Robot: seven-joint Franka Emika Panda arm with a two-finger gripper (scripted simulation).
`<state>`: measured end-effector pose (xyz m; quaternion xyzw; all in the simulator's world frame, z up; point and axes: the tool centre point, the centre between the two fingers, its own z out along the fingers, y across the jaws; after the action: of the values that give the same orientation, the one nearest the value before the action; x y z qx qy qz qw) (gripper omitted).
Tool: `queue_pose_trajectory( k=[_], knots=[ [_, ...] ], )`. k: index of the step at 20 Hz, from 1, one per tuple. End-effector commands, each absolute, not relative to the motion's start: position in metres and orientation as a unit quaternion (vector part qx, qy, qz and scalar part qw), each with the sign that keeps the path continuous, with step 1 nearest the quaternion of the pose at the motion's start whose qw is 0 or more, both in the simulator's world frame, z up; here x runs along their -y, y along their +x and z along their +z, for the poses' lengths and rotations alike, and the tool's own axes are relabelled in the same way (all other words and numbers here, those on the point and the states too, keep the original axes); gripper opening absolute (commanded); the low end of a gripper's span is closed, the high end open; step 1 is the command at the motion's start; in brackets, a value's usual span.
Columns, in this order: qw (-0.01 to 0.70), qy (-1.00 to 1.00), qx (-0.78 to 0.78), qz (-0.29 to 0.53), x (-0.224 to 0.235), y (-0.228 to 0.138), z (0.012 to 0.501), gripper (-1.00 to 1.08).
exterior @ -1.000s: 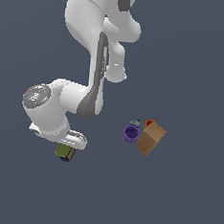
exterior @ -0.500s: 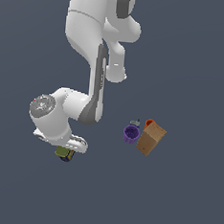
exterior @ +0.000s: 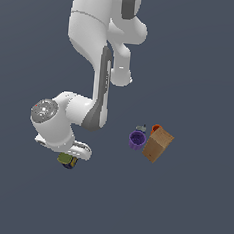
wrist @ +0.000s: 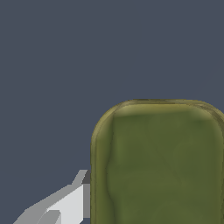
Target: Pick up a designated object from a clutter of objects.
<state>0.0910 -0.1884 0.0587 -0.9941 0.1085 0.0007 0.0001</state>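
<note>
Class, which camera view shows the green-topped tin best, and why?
The wrist view: the tin's olive-green top fills much of the picture, a gripper finger beside it. The exterior view shows the tin only as a small shape under the gripper.

No text, label or number is showing legibly anywhere. The tin point(wrist: 159, 164) is presenting only a plain olive-green top.

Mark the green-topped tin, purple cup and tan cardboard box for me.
Small olive-green-topped tin point(wrist: 159, 166): wrist view, middle of its green top.
Small purple cup point(exterior: 136, 139): exterior view, on its open mouth.
Tan cardboard box point(exterior: 157, 144): exterior view, centre of its upper face.
</note>
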Motion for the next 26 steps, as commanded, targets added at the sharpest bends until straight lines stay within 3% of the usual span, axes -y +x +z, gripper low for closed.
queue_pose_trajectory(
  k=[1,12,26],
  knots=[
    [0.000,-0.994,-0.108,0.001,0.188,0.091,0.059,-1.00],
    [0.000,-0.994,-0.108,0.001,0.156,0.091,0.088,-1.00],
    [-0.001,-0.994,-0.108,0.000,0.031,0.090,0.202,-1.00]
  ],
)
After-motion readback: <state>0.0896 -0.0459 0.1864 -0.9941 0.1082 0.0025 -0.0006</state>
